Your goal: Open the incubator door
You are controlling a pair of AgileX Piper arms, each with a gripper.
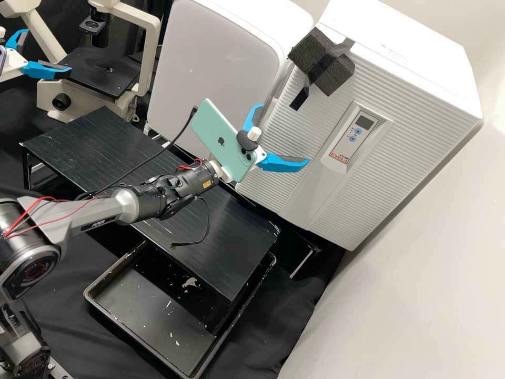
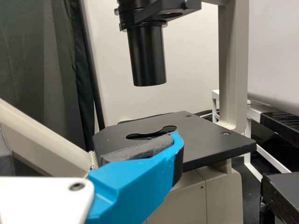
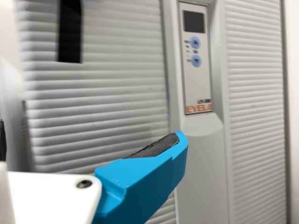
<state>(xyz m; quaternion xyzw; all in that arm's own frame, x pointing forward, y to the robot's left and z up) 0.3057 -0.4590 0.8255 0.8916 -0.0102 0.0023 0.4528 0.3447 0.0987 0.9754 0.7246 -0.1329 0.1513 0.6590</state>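
The white incubator stands at the right in the high view, its ribbed door closed, with black foam and tape at its upper left corner. My right gripper is open before the door's left part, left of the control panel. In the right wrist view, the right gripper shows one blue finger before the ribbed door, near the panel. My left gripper is open at the upper left, by the microscope. In the left wrist view, the left gripper has one finger before the microscope stage.
A smooth white cabinet adjoins the incubator on the left. Below the right arm are a black slatted platform and a black tray. A phone rides on the right arm's wrist, with loose cables nearby.
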